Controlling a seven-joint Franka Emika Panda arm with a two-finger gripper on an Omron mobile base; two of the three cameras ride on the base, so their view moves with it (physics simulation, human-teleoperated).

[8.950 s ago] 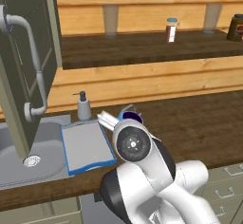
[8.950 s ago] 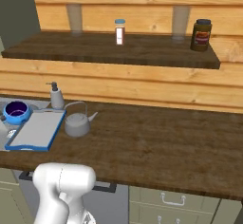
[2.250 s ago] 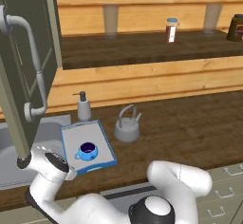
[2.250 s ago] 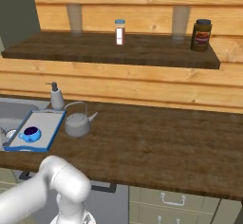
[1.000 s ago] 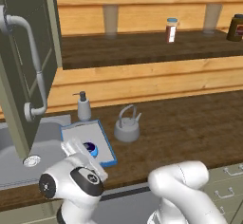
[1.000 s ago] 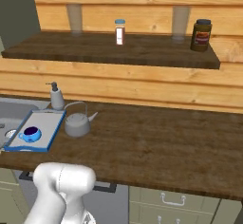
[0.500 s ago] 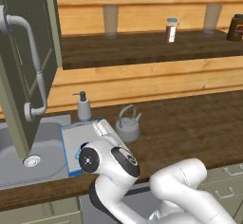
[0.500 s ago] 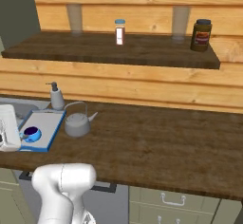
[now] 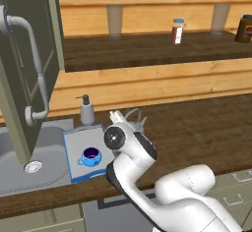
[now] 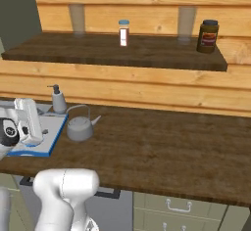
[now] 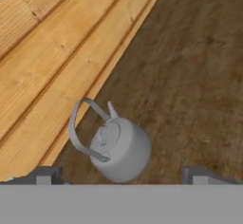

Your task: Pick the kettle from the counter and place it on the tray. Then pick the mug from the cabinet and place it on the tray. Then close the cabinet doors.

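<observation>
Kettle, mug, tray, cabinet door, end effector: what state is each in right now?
kettle: upright on the counter, beside the tray, not held.
mug: upright on the tray.
tray: flat on the counter, holding the mug.
cabinet door: swung open.
end effector: open, empty, facing the kettle.

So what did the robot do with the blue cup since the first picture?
The mug went from the gripper's hold in the air down onto the tray, and was let go. The arm swung off left, then back, and the open gripper now looks at the kettle. The kettle, soap bottle and cabinet door stayed put.
</observation>
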